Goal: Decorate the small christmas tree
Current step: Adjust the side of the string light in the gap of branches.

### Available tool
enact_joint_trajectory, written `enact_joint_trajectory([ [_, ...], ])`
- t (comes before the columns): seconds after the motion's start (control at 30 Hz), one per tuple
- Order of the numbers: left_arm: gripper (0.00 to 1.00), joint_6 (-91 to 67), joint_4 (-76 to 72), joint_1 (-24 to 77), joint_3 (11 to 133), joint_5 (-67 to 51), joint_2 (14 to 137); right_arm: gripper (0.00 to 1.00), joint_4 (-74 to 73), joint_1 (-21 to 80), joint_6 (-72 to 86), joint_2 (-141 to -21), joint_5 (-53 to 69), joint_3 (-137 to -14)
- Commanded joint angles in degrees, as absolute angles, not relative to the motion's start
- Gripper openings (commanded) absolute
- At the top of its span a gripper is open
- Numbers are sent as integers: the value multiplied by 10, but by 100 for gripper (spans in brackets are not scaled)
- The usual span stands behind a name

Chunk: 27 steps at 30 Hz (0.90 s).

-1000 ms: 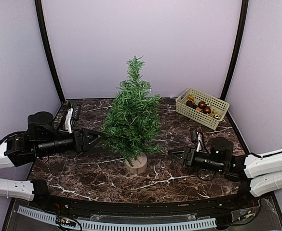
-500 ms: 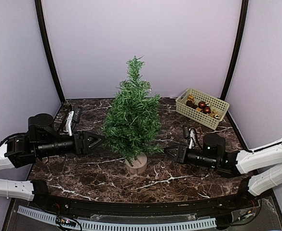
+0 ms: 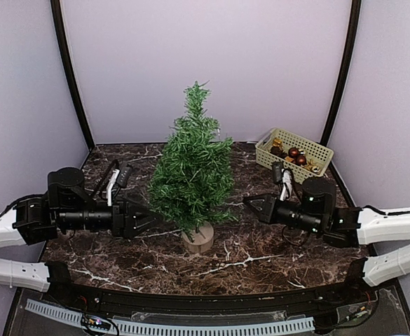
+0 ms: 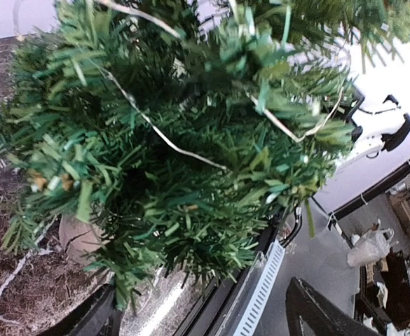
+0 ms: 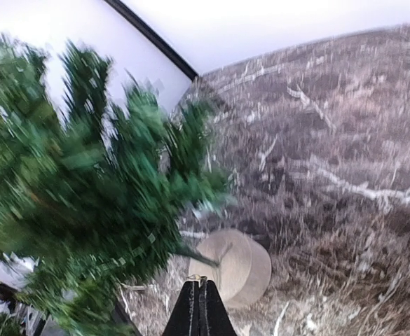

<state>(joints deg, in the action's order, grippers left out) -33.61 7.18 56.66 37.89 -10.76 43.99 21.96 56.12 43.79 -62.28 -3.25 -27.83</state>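
From above, the tree (image 3: 194,168) stands upright near the middle of the desk (image 3: 261,255), on its round pale stump (image 3: 199,239). The left fingers (image 3: 140,222) come in from the left, low down, and their tips are at the edge of the lower branches. The right fingers (image 3: 252,204) point at the tree from the other side, near the branches but (as far as I can see) not touching them. A pale basket (image 3: 289,170) sits in the back right corner, well apart from the tree, with dark red and gold ornaments (image 3: 294,152) inside.

In the left wrist view, green needles fill almost the whole picture. The two left fingers are wide apart at the bottom edge, with nothing held between them. A thin pale thread (image 4: 169,140) runs across the branches, and the stump shows under the green at the lower left.

The right wrist view is blurred. The right fingers are pressed together into one dark point aimed toward the stump, with the tree on the left. I cannot tell if something thin is pinched.
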Motion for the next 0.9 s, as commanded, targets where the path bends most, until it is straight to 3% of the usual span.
enact_joint_trajectory([
  [0.0, 85, -306, 70, 565, 394, -153, 478, 0, 128, 563, 367, -607, -95, -341],
  [0.2, 85, -298, 78, 564, 407, -137, 505, 0, 107, 563, 314, -657, -94, -413],
  [0.57, 44, -322, 49, 564, 380, -89, 472, 0, 128, 558, 284, -709, -64, -467],
  [0.87, 32, -330, 40, 565, 376, -89, 476, 0, 149, 528, 274, -743, -5, -484],
])
